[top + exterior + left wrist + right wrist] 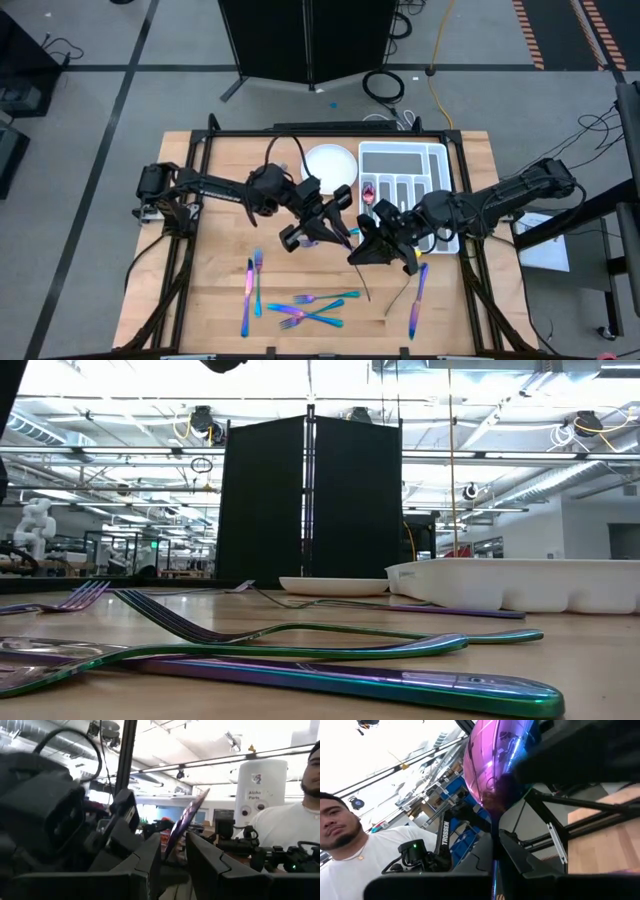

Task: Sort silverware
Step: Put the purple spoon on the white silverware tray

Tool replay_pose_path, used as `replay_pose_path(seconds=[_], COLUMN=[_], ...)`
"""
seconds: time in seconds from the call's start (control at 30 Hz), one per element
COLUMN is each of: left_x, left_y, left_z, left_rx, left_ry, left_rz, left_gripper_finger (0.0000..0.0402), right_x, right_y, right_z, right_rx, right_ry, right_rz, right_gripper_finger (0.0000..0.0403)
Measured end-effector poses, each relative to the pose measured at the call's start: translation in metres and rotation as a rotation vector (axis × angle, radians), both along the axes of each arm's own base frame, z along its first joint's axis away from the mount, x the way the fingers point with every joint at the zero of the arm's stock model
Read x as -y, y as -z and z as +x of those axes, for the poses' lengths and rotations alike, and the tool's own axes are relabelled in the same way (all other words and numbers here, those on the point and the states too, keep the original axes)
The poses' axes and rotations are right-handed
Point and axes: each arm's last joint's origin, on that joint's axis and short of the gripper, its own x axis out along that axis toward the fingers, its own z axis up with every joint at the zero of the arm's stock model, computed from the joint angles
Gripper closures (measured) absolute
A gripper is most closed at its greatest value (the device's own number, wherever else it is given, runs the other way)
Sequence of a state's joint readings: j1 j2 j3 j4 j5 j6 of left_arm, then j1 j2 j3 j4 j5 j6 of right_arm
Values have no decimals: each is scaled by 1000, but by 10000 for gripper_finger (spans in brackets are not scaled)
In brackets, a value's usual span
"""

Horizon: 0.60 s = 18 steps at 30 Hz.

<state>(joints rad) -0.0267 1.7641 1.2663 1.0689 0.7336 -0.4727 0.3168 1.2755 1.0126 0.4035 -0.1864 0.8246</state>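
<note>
Both sets of jaws are narrow and meet mid-table, above the wood. Right gripper (pixel 372 243) is clamped fully on an iridescent purple-blue metal spoon (pixel 492 762), bowl sticking up past the fingers in the right wrist view. Left gripper (pixel 322 228) has its fingers (pixel 150 857) close around a slim purple utensil (pixel 185 822); likely the same spoon, cannot confirm. Looks like a hand-over or regrip between the arms, probably to turn the piece so it drops lengthwise into a slot of the white plastic compartmented cutlery tray (pixel 440 150), which sits just behind the right gripper beside a round white plate (pixel 330 160).

Rest of the shimmering teal, blue and pink forks and knives (pixel 310 310) lie loose on the light wooden table (pixel 220 170) near its front edge, some crossed over each other; two lie parallel to the left (pixel 250 290), one to the right (pixel 415 305). Thin, flat, glossy.

A person in a white shirt (pixel 365 855) stands beyond the table.
</note>
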Motion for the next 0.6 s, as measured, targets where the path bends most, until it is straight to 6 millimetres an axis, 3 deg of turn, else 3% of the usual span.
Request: replay_pose_path(seconds=[0.27,0.5,0.6], left_x=[-3,-3,-4], left_y=[-2,-2,-2], left_z=[-2,-1,0], left_rx=[12,-1,-3], left_ry=[11,4,-10], left_rz=[-14,-26,-34], left_gripper_finger=[316,387,393], right_x=[0,0,0], right_y=[0,-1,-1], right_z=[0,0,0], right_rx=[0,4,3], right_ry=[-1,5,4], right_rz=[4,5,7], right_gripper_finger=[401,400,397])
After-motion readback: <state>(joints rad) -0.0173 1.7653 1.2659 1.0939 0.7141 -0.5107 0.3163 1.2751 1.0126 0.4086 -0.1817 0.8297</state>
